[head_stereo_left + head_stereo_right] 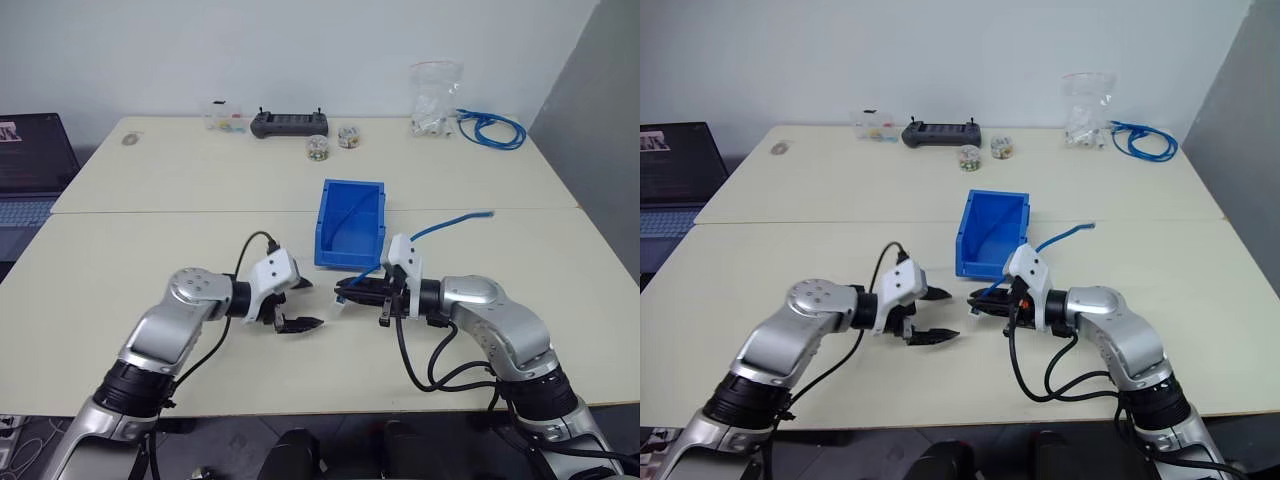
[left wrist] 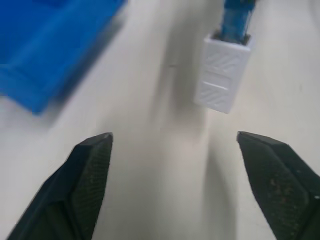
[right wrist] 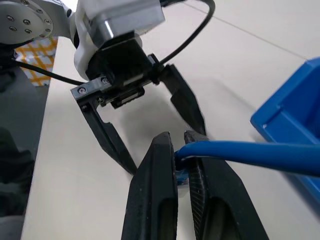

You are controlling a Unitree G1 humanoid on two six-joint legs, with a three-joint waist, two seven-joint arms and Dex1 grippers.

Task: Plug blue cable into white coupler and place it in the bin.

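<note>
One thing is holding the whole assembly up right now: the right gripper (image 3: 181, 145), whose fingers are pinching shut on the blue cable (image 3: 250, 154) just behind its plug, while the white coupler (image 2: 222, 75) is hanging on the plug end past the fingertips, above the table (image 1: 150, 250) and just in front of the bin (image 1: 348, 225). The left gripper (image 1: 296, 305) is standing with its jaws spread wide and nothing between them, facing the coupler across a small gap. The main risk, as I judge it, is that the coupler is staying on by the plug's seating alone; if the plug is not clicked fully home, a swing toward the bin could be shaking the coupler loose onto the table. A second risk is the cable's free length, which is trailing up and away to the right of the bin, past its rim; it could be catching on the wall or springing back and dragging the coupler out once released. The thin pinch could also be letting the cable twist. As for looks, the coupler is showing as a small white boxy block with ribbed faces, the blue cable entering its far end, and the cable is bright blue, thin and gently curving.
</note>
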